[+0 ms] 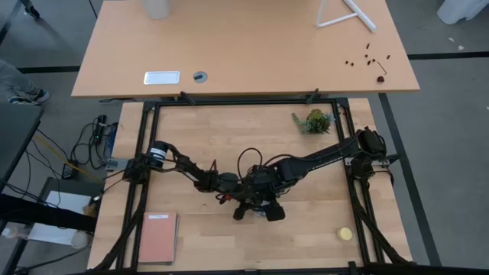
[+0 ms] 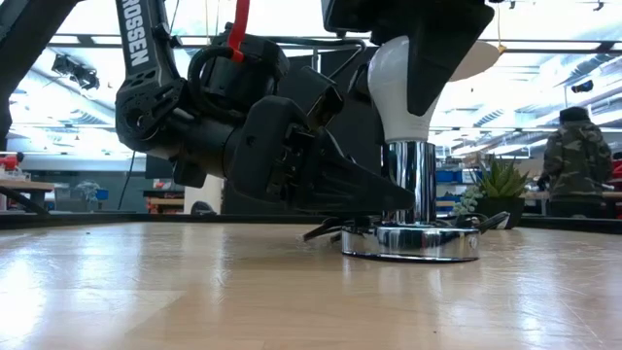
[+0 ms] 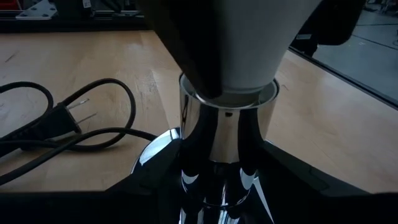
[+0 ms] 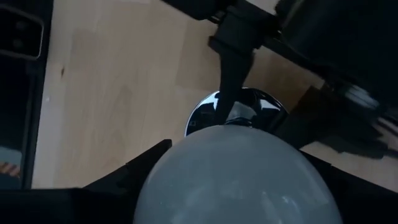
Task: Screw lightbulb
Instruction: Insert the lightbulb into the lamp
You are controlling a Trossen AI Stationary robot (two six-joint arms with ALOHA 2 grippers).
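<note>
The white lightbulb (image 2: pixel 400 89) stands upright with its narrow end down in the top of the chrome socket stem (image 2: pixel 412 180). The stem rises from a round chrome base (image 2: pixel 413 243) that rests on the table. The bulb's screw end is hidden inside the stem. My right gripper (image 4: pixel 236 180) is above the socket and shut on the bulb. My left gripper (image 3: pixel 224 199) is low over the table, to the socket's left, and shut on the socket. Both grippers meet at the table's middle (image 1: pixel 258 202). My left gripper pinches the socket's chrome stem (image 3: pixel 217 155) between its two fingers, low down near the round base. The fingers (image 2: pixel 374 199) come in about level from the table's left. The socket stands upright with its base on the table. My right gripper pinches the bulb's round wide part (image 4: pixel 236 168) between its two fingers (image 4: pixel 134 177). The fingers come from above and point down. The bulb stands upright with its neck (image 3: pixel 249 81) in the top of the socket stem.
The socket's black cord and plug (image 3: pixel 62 118) lie on the table behind it. A small plant (image 1: pixel 315 121) stands far right, a yellow ball (image 1: pixel 345 234) lies near right, and a reddish notebook (image 1: pixel 157 237) lies near left. A person (image 2: pixel 575 156) stands beyond the table.
</note>
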